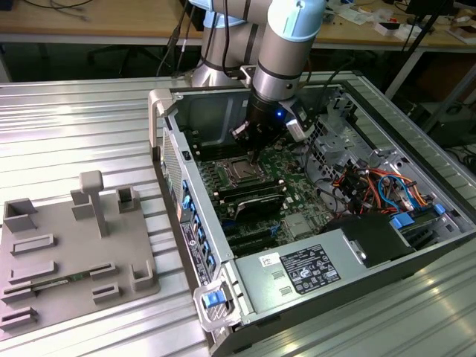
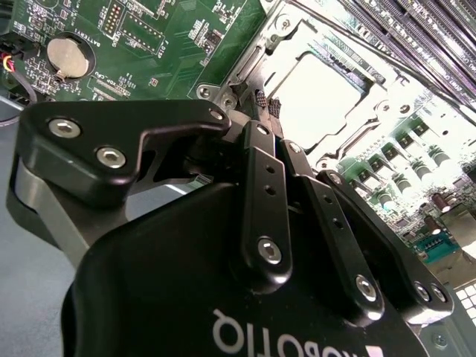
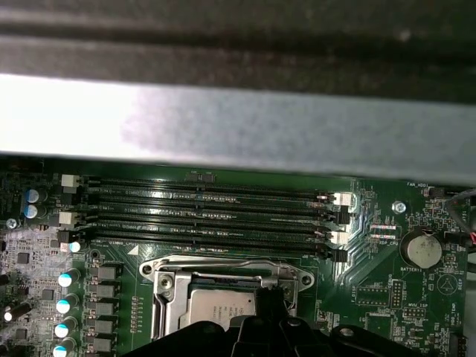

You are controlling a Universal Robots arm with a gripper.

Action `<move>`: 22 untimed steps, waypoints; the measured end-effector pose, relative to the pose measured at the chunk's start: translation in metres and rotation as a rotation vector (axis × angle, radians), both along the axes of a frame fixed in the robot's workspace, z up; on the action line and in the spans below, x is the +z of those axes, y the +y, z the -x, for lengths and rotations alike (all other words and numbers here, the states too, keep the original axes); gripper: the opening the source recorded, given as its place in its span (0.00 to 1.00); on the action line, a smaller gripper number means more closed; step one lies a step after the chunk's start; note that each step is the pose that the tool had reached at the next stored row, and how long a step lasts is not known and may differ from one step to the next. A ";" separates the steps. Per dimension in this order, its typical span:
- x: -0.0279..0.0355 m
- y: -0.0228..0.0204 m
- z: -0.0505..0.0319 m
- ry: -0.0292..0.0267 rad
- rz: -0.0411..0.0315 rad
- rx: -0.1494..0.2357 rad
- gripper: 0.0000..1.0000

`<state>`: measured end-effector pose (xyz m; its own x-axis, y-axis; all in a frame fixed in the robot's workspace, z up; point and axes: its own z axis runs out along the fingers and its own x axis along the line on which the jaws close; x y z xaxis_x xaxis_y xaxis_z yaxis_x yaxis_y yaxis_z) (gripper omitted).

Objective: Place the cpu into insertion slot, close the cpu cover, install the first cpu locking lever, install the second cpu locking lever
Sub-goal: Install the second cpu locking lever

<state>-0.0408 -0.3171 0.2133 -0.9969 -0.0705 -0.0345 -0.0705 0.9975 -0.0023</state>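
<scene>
On the ribbed metal tabletop [image 1: 89, 111] lies an open computer case [image 1: 312, 216] on its side, with a grey moulded fixture tray [image 1: 71, 253] resting close beside it on the exterior view's left. Inside the case, a green motherboard [image 1: 290, 178] is exposed; the arm [image 1: 286, 44] reaches down into it from above. Long black memory slots [image 3: 208, 216] run across the board in the first wrist view, just beside the insertion slot [image 3: 223, 297], whose silver rim and bolts are visible. The cpu cover [image 2: 297, 56] lies down flat over the socket, framing the cpu [image 2: 320, 93], whose silver-grey top shows through the cut-out centre in both wrist views; the chip is seated in the socket. A round coin battery [image 2: 67, 58] sits on the board apart from the socket. The hand [image 2: 264, 104] is positioned directly at the socket edge, its black fingers [image 2: 260, 193] drawn together with the tips meeting at a narrow point against the socket frame; nothing lies between them.
</scene>
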 end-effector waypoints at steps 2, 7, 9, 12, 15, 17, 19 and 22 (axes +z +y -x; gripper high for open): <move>0.0000 0.0000 0.0000 0.0000 0.0000 0.000 0.11; 0.0000 0.0000 -0.0001 0.0000 0.0000 0.000 0.11; 0.0000 -0.0001 -0.0002 0.0000 0.0004 0.000 0.11; 0.0001 -0.0001 -0.0026 0.0000 0.0018 0.000 0.11; 0.0059 -0.0003 -0.0026 0.0001 0.0081 0.000 0.11; 0.0084 -0.0004 -0.0027 0.0000 0.0108 0.000 0.11; 0.0101 -0.0024 -0.0026 -0.0001 0.0131 0.000 0.11; 0.0106 -0.0157 -0.0027 -0.0001 0.0134 0.000 0.11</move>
